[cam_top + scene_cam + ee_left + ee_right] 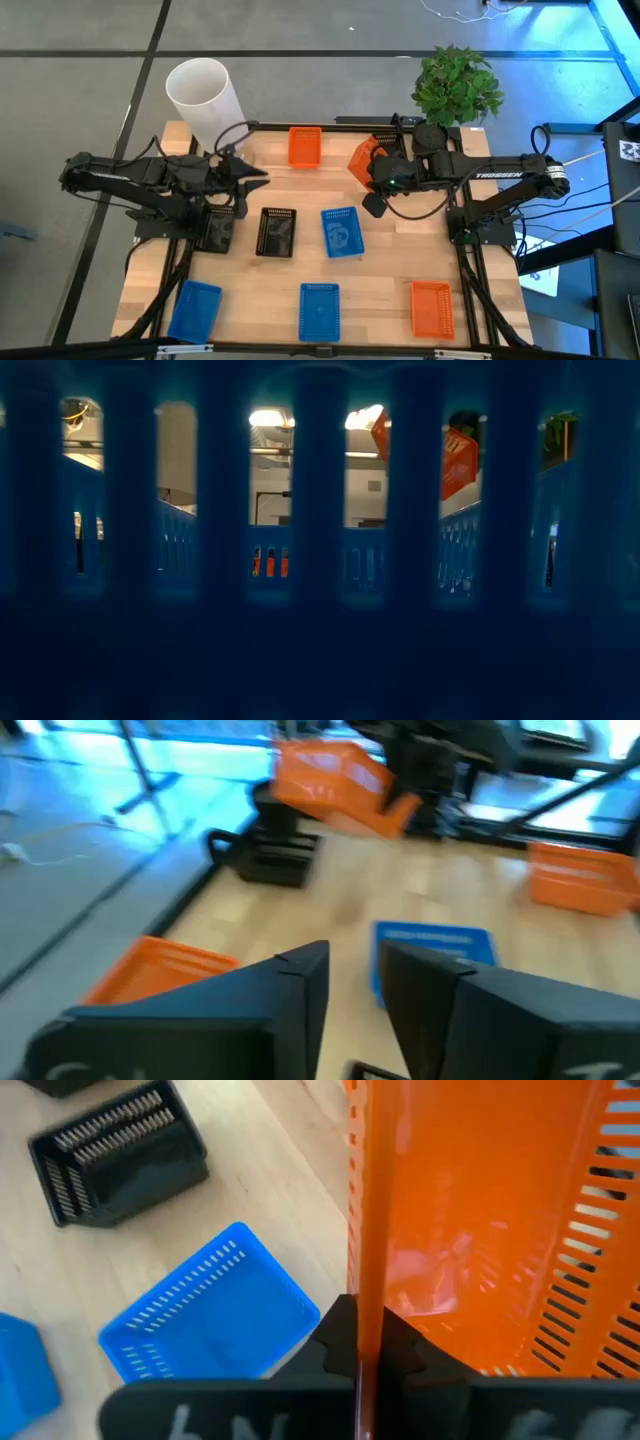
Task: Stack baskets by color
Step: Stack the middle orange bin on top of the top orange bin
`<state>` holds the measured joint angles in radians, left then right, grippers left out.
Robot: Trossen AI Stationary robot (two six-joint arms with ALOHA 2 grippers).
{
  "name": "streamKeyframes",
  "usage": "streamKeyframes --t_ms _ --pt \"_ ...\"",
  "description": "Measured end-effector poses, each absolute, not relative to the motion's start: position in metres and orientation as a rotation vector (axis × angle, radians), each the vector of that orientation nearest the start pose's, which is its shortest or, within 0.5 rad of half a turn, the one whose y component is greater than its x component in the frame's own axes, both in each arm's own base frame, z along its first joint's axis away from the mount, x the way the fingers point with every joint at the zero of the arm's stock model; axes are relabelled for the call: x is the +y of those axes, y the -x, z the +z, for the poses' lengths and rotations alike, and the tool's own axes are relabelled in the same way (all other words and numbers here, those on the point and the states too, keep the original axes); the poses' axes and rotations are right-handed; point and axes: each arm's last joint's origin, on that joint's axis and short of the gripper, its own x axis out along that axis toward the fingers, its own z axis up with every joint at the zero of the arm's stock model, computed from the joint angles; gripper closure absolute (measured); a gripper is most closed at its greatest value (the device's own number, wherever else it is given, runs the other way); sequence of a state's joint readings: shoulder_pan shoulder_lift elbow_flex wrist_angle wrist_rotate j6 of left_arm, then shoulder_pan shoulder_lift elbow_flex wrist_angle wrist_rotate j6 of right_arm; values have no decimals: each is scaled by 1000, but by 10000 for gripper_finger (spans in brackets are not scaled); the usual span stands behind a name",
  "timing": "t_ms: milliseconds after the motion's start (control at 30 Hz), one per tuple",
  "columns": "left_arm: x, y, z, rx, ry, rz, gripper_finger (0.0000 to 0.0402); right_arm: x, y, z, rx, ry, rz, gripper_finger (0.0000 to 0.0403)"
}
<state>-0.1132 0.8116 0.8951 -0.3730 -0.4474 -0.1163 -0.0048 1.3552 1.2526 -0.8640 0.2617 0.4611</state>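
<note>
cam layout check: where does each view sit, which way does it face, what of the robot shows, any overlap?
High: overhead, straight down on table; both arms, left gripper, right gripper.
Low: table height, looking level through a blue basket's mesh wall; no arm clearly visible.
Left wrist: past left gripper, open, across table to the right arm.
Right wrist: down past right gripper, shut on lifted orange basket.
Shared: lifted orange basket shows in all four views.
</note>
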Motion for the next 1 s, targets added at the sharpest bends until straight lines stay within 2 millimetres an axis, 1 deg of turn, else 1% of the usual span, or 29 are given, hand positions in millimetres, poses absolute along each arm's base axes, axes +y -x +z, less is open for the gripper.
streamKeyframes --t_ms 33,133,200,267,367,467,533,633,767,867,1000 --pt "-5 -168 350 254 -10 356 309 -9 -268 317 892 -267 -442 403" --pt "-2 -169 354 256 -231 346 306 -9 -269 317 911 -161 -390 403" --pt "-1 -170 355 266 -378 319 308 -9 -271 316 915 -131 -376 403" --pt "-2 -170 356 275 -478 292 309 -12 -276 315 895 -119 -371 403" --pt "-2 -170 356 285 -525 292 307 -19 -288 313 847 -129 -353 403" --pt "-1 -170 356 291 -523 322 307 -32 -307 319 812 -181 -301 403" --pt "-1 -169 356 293 -523 332 307 -40 -321 323 832 -180 -287 403" --pt "0 -169 356 295 -528 340 306 -48 -342 326 907 -67 -237 403" --pt "0 -169 356 308 -592 331 306 -50 -366 332 997 122 -126 403" --pt "-1 -170 355 325 -719 288 306 -51 -378 335 1052 209 -59 403" --pt "-4 -171 355 309 -900 152 306 -53 -388 338 1118 324 20 403"
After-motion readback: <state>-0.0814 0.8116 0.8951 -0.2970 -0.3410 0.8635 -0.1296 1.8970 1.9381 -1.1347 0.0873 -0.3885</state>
